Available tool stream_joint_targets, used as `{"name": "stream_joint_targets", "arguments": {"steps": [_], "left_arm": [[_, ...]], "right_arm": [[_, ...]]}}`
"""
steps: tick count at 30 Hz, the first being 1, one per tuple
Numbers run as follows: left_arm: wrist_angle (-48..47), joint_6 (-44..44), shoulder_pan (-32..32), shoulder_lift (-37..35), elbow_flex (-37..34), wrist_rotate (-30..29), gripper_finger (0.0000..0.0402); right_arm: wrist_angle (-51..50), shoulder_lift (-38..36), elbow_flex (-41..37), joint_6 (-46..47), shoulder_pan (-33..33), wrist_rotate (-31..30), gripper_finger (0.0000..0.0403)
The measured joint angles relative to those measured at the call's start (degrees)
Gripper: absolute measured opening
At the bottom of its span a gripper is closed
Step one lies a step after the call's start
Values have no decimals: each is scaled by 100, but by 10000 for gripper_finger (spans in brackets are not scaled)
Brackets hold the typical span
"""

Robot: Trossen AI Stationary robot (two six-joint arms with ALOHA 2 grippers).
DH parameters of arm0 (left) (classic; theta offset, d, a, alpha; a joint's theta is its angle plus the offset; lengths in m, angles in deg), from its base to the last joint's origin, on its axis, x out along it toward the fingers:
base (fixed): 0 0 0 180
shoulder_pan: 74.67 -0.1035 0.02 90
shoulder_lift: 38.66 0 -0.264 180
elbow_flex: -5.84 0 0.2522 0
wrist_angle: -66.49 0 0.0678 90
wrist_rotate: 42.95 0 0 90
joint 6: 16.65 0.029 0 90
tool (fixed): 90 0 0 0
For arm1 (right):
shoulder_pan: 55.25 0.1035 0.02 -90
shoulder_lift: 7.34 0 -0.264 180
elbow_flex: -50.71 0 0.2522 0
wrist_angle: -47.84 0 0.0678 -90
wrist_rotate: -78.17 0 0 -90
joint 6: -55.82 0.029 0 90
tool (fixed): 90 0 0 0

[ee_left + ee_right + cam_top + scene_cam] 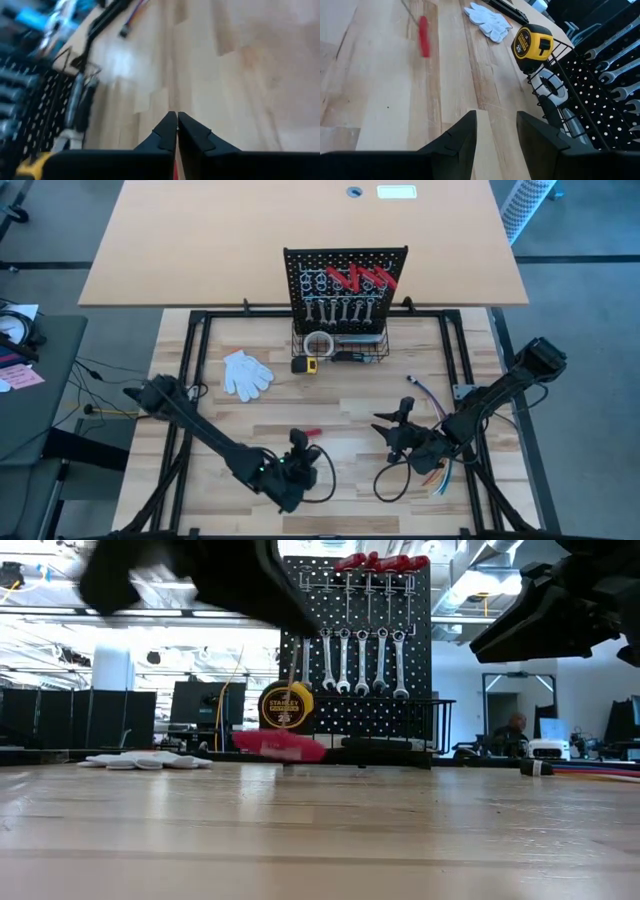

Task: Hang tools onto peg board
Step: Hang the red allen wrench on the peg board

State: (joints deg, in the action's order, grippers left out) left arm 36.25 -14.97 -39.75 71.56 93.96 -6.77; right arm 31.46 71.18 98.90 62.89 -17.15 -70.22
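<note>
The peg board (345,285) stands upright at the far middle. Red-handled tools (355,277) hang along its top and silver wrenches (362,660) below them. My left gripper (301,446) is over the near middle of the table, shut, with one red-handled tool (312,432) at its fingertips. The same tool shows blurred in the low view (280,747) and in the right wrist view (423,36). My right gripper (495,130) hovers open to the right of it (392,430), with nothing between its fingers. My left gripper is shut on the red-handled tool, and its own fingers (165,131) hide where they meet it. Only a red strip (175,170) shows through the slit between them. The tool's red end (314,431) sticks out past the fingertips toward the far right. Whether the tool clears the table, I cannot tell.
A black wire basket (372,350) at the board's foot holds a roll of tape (320,342), and a yellow tape measure (532,42) lies beside it. A white glove (245,373) lies at the far left. Coloured wires (428,392) and black cables (322,482) lie near the arms.
</note>
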Motion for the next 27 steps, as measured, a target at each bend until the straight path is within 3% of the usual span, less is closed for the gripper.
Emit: {"name": "stream_joint_targets", "arguments": {"steps": [2,6,11,15,21,24,27], "left_arm": [[90,-385,-55,174,-2,-172,13],[83,-814,-151,213,-2,222,61],[-215,-973,-83,-239,0,371,138],[-752,-1587,37,-618,3,360,187],[-1685,-3093,61,-711,-195,249,204],[-1273,-3308,-24,-711,-749,271,205],[-273,-3289,-97,-708,-1448,400,205]], "right_arm": [[-6,0,0,6,0,0,147],[-3,0,0,8,-3,2,147],[-1,0,0,49,-28,4,147],[-17,0,0,110,-40,4,147],[-16,0,0,113,-37,7,147],[-17,0,0,154,-37,7,147],[-17,0,0,157,-37,7,147]]}}
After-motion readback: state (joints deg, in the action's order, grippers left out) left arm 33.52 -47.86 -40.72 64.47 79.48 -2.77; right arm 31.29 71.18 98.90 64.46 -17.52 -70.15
